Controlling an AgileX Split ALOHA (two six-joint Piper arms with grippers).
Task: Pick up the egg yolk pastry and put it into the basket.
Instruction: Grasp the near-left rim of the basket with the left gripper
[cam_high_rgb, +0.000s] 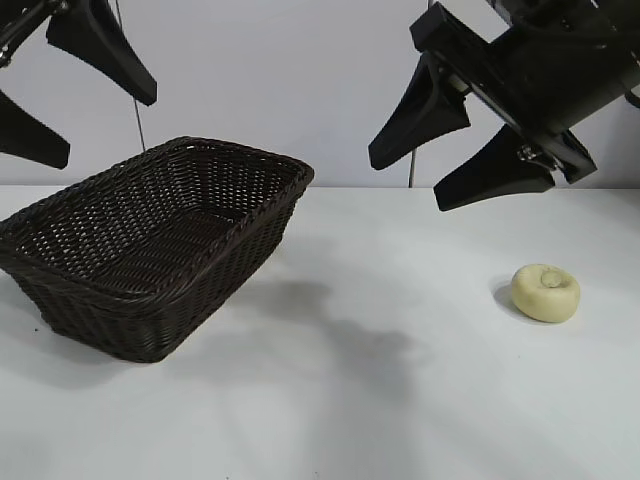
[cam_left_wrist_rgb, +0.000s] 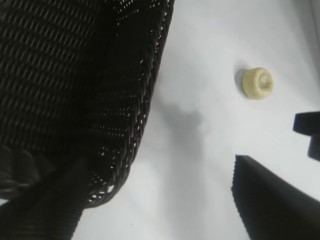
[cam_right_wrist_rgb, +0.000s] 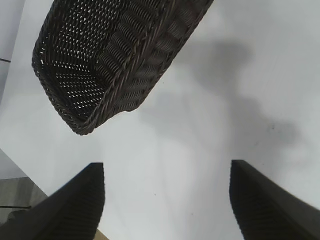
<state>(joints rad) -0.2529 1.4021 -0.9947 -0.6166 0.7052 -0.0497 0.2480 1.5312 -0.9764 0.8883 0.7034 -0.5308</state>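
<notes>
The egg yolk pastry (cam_high_rgb: 546, 292) is a small pale-yellow round bun with a dimple on top. It lies on the white table at the right and also shows in the left wrist view (cam_left_wrist_rgb: 257, 83). The dark brown wicker basket (cam_high_rgb: 60, 222) stands at the left and holds nothing; it shows in the left wrist view (cam_left_wrist_rgb: 150, 90) and in the right wrist view (cam_right_wrist_rgb: 112, 82) too. My right gripper (cam_high_rgb: 405, 185) hangs open and empty in the air, above and left of the pastry. My left gripper (cam_high_rgb: 110, 130) is open and empty, high above the basket's left end.
The white table (cam_high_rgb: 380, 400) runs to a pale wall behind. Its left edge shows in the right wrist view (cam_right_wrist_rgb: 12, 170). The right arm's shadow lies on the table between basket and pastry.
</notes>
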